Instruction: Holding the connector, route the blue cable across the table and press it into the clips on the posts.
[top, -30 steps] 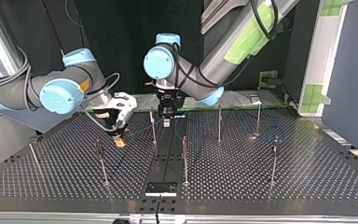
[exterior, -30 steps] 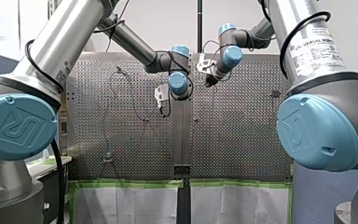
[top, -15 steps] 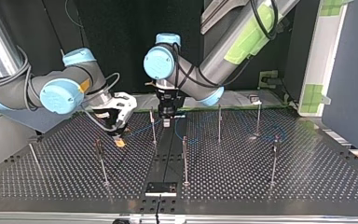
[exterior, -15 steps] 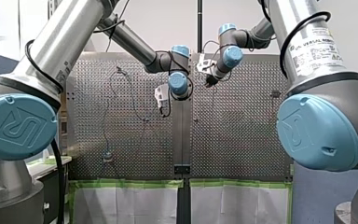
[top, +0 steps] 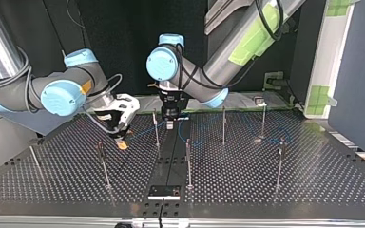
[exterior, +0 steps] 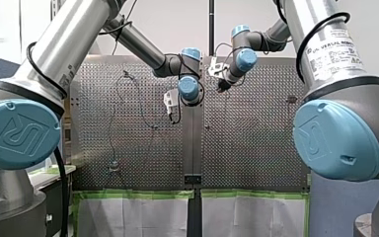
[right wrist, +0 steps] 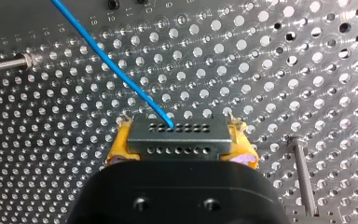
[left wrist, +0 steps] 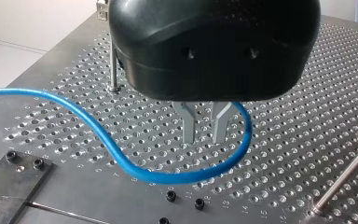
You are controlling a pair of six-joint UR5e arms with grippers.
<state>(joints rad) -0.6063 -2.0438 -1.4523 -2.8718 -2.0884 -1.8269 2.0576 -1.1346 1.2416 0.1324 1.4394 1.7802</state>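
Two grippers look unmoved: the right gripper (right wrist: 182, 140) clamps the connector (right wrist: 179, 136); near the connector, the left gripper (left wrist: 204, 130) hangs parted, apparently empty, over the blue cable (left wrist: 100, 136). Routing seems stalled.

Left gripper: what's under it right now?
Perforated table, with the blue cable looping around the open, empty left gripper. Where the cable runs on behind the gripper is covered.

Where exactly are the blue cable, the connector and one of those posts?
blue cable (left wrist: 177, 177), left wrist view, bottom of its loop on the table.
connector (right wrist: 179, 139), right wrist view, middle of its grey face.
post (top: 188, 164), top view, middle of its thin shaft.
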